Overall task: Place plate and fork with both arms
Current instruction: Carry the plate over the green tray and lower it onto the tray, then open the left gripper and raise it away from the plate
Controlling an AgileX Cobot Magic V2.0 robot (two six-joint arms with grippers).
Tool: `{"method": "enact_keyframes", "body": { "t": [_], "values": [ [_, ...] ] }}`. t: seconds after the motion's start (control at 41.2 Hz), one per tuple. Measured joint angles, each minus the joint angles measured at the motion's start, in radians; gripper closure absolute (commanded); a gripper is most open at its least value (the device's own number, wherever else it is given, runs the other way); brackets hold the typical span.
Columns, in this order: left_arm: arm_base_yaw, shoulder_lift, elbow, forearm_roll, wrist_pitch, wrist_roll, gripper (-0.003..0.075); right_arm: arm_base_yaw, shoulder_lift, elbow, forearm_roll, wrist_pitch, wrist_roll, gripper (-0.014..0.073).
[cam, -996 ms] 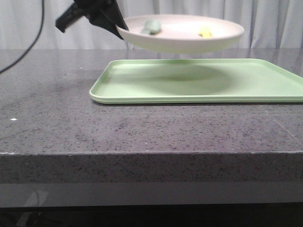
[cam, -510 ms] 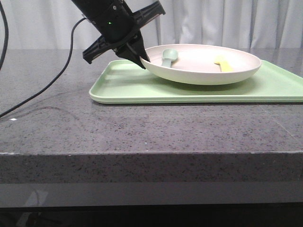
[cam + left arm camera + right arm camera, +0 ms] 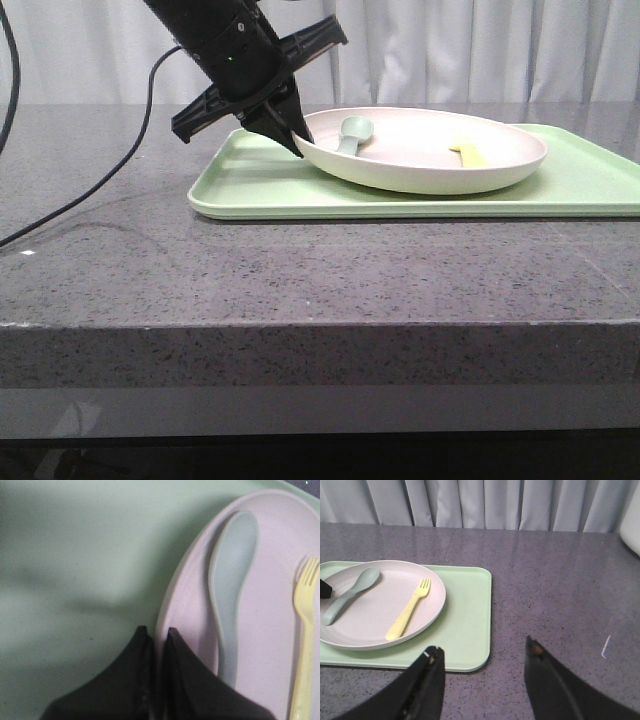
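Plate (image 3: 425, 152) on the green tray (image 3: 260, 185) in the front view, tilted a little, its left edge raised where the left gripper (image 3: 292, 135) pinches the rim. Spoon (image 3: 352, 131) and fork (image 3: 468, 153) lie in the plate, spoon nearer the gripper. Tray sits on the grey table (image 3: 300, 270).

Left wrist view: left gripper (image 3: 156, 632) fingers nearly closed, the plate (image 3: 260, 620) rim clamped between them (only a thin slit shows). Spoon (image 3: 231, 580) just beside the fingers, fork (image 3: 302, 630) further in. Tray (image 3: 75, 570) fills the rest.

Right wrist view: right gripper (image 3: 485, 655) partly open, holding nothing, over bare table (image 3: 560, 590) beside the tray (image 3: 467, 625). Plate (image 3: 375, 610) on the tray, fork (image 3: 410, 608) and spoon (image 3: 350, 594) apart, roughly parallel. Whether the plate base rests fully on the tray is hard to tell here.
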Motion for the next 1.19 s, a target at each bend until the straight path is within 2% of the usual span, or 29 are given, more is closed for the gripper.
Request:
{"method": "enact_keyframes", "body": {
  "t": [0.121, 0.243, 0.34, 0.632, 0.753, 0.923, 1.19],
  "values": [
    [0.000, 0.000, 0.000, 0.000, 0.002, -0.002, 0.0611, 0.000, 0.000, 0.000, 0.000, 0.000, 0.000, 0.0197],
    [0.000, 0.000, 0.000, 0.000, 0.009, -0.002, 0.0433, 0.000, 0.000, 0.000, 0.000, 0.000, 0.000, 0.0197],
    [0.000, 0.000, -0.006, 0.021, 0.033, 0.009, 0.0363, 0.000, 0.000, 0.000, 0.000, 0.000, 0.000, 0.0197],
    [0.000, -0.071, -0.081, 0.275, 0.225, 0.035, 0.0367, 0.000, 0.000, 0.000, 0.000, 0.000, 0.000, 0.0197],
    [0.000, -0.157, -0.097, 0.328, 0.314, 0.135, 0.0367, 0.000, 0.000, 0.000, 0.000, 0.000, 0.000, 0.0197],
    [0.000, -0.283, -0.099, 0.330, 0.409, 0.275, 0.0367, 0.000, 0.000, 0.000, 0.000, 0.000, 0.000, 0.0197],
    [0.000, -0.529, 0.057, 0.198, 0.346, 0.507, 0.0367, 0.000, 0.000, 0.000, 0.000, 0.000, 0.000, 0.0197]
  ]
}}
